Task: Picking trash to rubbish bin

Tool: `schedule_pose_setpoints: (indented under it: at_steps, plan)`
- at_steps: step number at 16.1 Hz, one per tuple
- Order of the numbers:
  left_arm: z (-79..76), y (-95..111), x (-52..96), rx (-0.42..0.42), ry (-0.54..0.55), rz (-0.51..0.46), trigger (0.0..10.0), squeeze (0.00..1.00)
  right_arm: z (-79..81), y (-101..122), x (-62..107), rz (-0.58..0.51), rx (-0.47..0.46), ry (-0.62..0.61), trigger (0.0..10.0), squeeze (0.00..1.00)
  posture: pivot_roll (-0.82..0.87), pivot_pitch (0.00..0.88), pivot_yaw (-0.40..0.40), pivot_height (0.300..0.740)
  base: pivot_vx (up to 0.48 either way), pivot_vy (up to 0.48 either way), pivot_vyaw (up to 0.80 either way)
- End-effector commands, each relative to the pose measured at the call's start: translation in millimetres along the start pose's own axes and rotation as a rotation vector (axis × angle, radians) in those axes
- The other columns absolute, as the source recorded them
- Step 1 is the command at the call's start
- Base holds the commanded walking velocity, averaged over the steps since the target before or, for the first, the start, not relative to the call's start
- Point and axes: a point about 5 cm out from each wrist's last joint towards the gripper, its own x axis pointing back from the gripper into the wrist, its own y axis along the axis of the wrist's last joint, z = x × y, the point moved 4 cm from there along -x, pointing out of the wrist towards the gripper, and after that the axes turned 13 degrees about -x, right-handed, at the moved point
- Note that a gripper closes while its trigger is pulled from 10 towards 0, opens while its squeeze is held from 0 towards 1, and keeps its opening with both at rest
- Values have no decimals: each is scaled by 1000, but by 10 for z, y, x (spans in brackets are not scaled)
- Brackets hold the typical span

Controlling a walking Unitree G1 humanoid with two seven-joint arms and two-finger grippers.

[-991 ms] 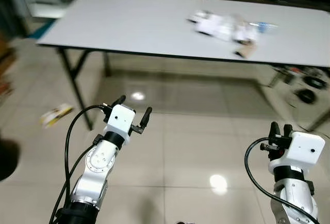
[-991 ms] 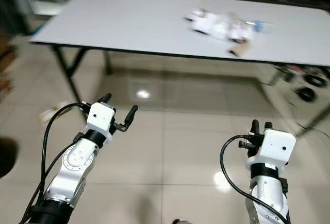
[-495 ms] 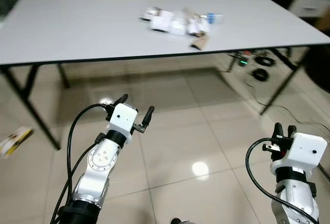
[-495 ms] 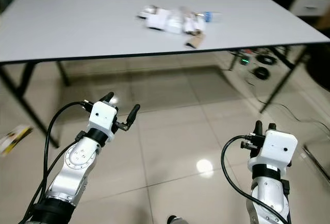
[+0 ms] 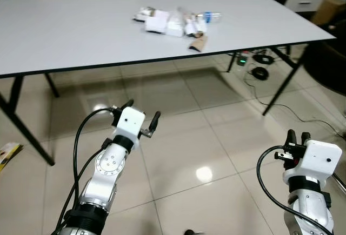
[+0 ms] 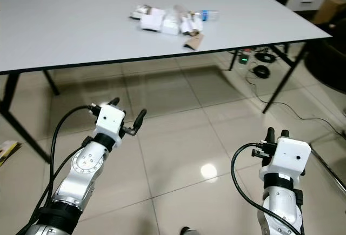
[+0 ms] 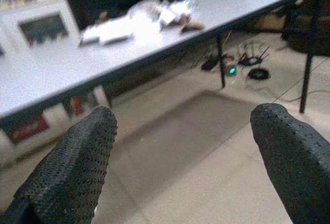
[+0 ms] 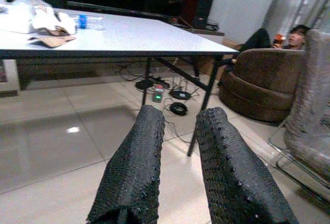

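A heap of trash (image 5: 170, 21) lies on the far middle of a long white table (image 5: 81, 35): white wrappers and paper, a clear plastic bottle (image 5: 210, 15) and a brown cardboard scrap (image 5: 198, 42). Both arms are raised over the tiled floor, well short of the table. My left gripper (image 5: 142, 111) is open with nothing between its fingers; its wrist view looks at the heap (image 7: 139, 20). My right gripper (image 5: 296, 136) is low on the right, its fingers close together and holding nothing. The right wrist view shows the table end and the bottle (image 8: 87, 22).
A yellow-and-white packet (image 5: 6, 154) lies on the floor at the far left. Black table legs (image 5: 281, 81) and cables with a power strip (image 5: 254, 65) sit under the table's right end. A brown armchair (image 8: 263, 85) with a person beyond it stands to the right.
The camera has swung and the whole scene has shifted: the table's right end and the trash heap now sit more central. Both grippers hold the same pose.
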Motion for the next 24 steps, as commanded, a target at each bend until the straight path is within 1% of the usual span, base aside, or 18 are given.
schedule_pose_setpoints:
  at_steps: [1,2,4,5,6,10,12,14,16,20,22,23,24]
  plan:
    - [-13,20,-34,16,3,3,10000,0,-29,-2,0,-2,9,-4,10000,518,177,46,-56,740,0,0,0]
    - [-26,19,-30,17,-2,3,10000,0,-37,5,2,-8,1,-6,10000,1000,176,45,-56,740,0,0,0]
    - [-36,9,-45,34,-3,5,10000,0,-65,4,-9,-9,-4,-15,10000,1000,176,42,-56,740,0,0,0]
    - [-43,3,-52,45,-6,7,10000,184,-76,-3,-13,-7,-8,-20,10000,1000,176,41,-55,740,0,0,0]
    - [-49,-10,-59,55,-9,11,10000,1000,-83,-11,-19,-6,-11,-24,10000,1000,177,39,-55,740,0,0,0]
    - [-46,-35,-56,69,-18,16,10000,1000,-71,-24,-32,-6,-17,-20,10000,1000,181,34,-57,740,0,0,0]
    - [-19,-64,-59,54,3,28,10000,1000,-64,-30,-48,-9,13,-21,10000,1000,181,34,-57,740,0,0,0]
    - [-9,-74,-63,50,7,32,10000,1000,-59,-38,-64,-10,19,-20,10000,1000,187,33,-57,740,0,0,0]
    - [-3,-93,-58,54,6,40,10000,1000,-24,-45,-76,-8,3,3,10000,1000,189,32,-56,740,0,0,0]
    - [41,-133,-84,27,42,67,10000,1000,-15,-55,-69,-9,-2,-4,10000,1000,188,32,-55,740,0,0,0]
    - [108,-87,-140,3,98,63,10000,1000,-46,-63,-72,-1,-25,-26,10000,1000,178,30,-50,740,0,0,0]
    - [146,-23,-186,6,116,43,10000,0,-54,-55,-73,0,-28,-28,10000,933,178,30,-50,740,0,0,0]
    - [169,69,-236,3,119,6,10000,0,-56,-51,-77,2,-52,-28,10000,0,178,30,-50,740,0,0,0]
